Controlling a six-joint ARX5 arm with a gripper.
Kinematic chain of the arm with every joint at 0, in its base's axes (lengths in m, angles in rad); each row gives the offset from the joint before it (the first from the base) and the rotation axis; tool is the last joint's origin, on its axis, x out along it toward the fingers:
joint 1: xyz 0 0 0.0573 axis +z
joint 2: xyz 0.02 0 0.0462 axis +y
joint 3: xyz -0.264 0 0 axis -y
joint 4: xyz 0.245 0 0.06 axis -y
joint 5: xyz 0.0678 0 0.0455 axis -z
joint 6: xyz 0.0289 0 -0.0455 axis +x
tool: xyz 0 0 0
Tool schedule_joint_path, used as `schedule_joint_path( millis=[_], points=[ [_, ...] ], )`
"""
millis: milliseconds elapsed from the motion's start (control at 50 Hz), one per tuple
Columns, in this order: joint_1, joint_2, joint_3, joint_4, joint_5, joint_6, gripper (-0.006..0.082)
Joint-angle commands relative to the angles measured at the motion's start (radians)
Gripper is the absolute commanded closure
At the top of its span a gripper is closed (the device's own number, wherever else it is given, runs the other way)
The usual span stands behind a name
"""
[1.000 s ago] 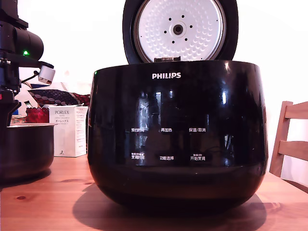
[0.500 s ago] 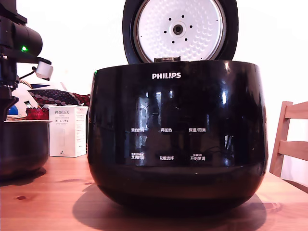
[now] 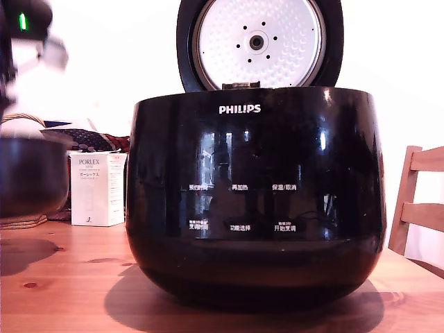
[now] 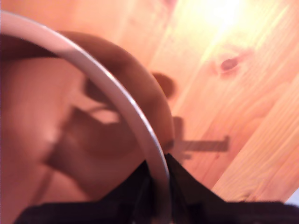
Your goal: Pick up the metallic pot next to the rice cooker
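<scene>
I judge the lift to be the step in hand: in the exterior view the metallic pot hangs clear of the wooden table, to the exterior view's left of the rice cooker, with its own shadow lying apart from it on the boards below. In the wrist view the gripper has its two dark fingers pinched nearly together on the pot's thin pale rim, one finger inside the wall and one outside, so I read the jaws as closed on the rim with only that lip between them. What I want next is a steady, level raise away from the cooker's glossy side, since a rim pinch on a smooth round pot could let it swing or slip if I jerk. A fair amount is hard to read. The arm is smeared by motion at the edge of the exterior view, and the pot is cut off by that same edge, so I cannot see the grasp point from there. The wrist picture is soft and washed warm; the pot's inside looks empty, though I would not swear to it. Behind the pot, beside the cooker, stand a white PORLEX box and what seems to be a woven basket.
</scene>
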State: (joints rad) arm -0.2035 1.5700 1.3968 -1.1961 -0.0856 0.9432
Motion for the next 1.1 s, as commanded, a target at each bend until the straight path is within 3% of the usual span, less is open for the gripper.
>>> schedule_joint_path(
  millis=[0,240,720,1080],
  points=[
    [-0.024,-0.061,-0.007,-0.019,-0.008,0.008,0.0788],
    [-0.095,-0.169,-0.007,-0.152,-0.013,0.007,0.0788],
    [-0.235,-0.357,-0.007,-0.162,-0.017,-0.076,0.0788],
    [-0.249,-0.368,-0.007,-0.162,-0.018,-0.08,0.0788]
  ],
)
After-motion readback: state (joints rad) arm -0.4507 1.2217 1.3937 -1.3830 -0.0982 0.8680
